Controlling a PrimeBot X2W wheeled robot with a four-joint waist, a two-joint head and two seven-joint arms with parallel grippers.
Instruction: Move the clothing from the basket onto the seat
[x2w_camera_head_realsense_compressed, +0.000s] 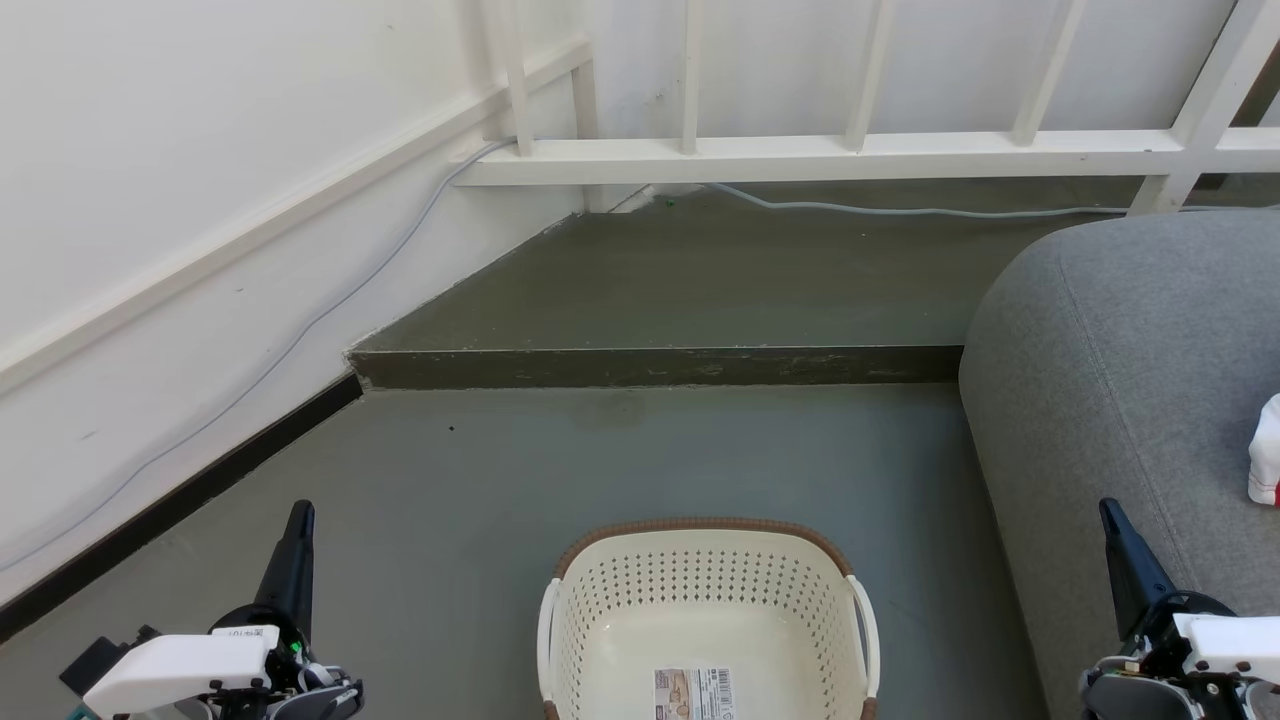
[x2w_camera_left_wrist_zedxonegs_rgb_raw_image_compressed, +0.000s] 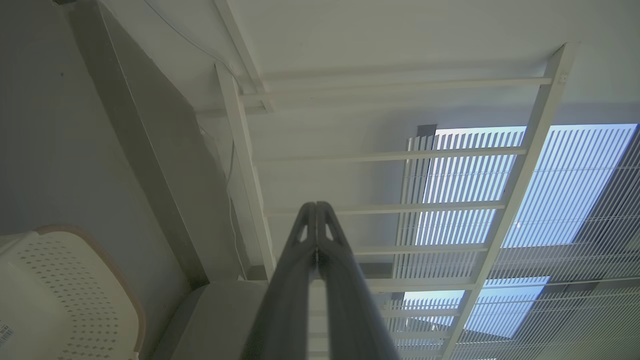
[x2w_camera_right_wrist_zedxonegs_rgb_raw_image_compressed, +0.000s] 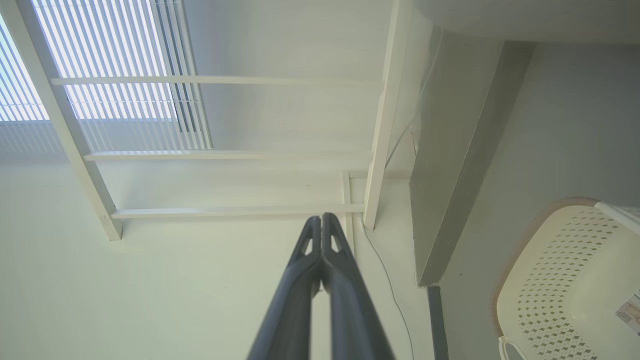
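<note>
Both arms are sitting low, left gripper (x2w_camera_head_realsense_compressed: 299, 525) and right gripper (x2w_camera_head_realsense_compressed: 1113, 520) pointing forward, closed (tips touching); clothing (x2w_camera_head_realsense_compressed: 1266, 455) seemingly lying on the seat (x2w_camera_head_realsense_compressed: 1120, 330).

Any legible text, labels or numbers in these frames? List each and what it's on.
Nothing reads clearly.
The sticker on the basket bottom: barcode and print, too small to read.
The white label at the base of the left gripper: characters too blurred to read.

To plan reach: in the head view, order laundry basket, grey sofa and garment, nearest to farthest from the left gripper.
From the left gripper:
1. Laundry basket, bottom centre.
2. Grey sofa, right side.
3. Garment, on the sofa, far right edge.
</note>
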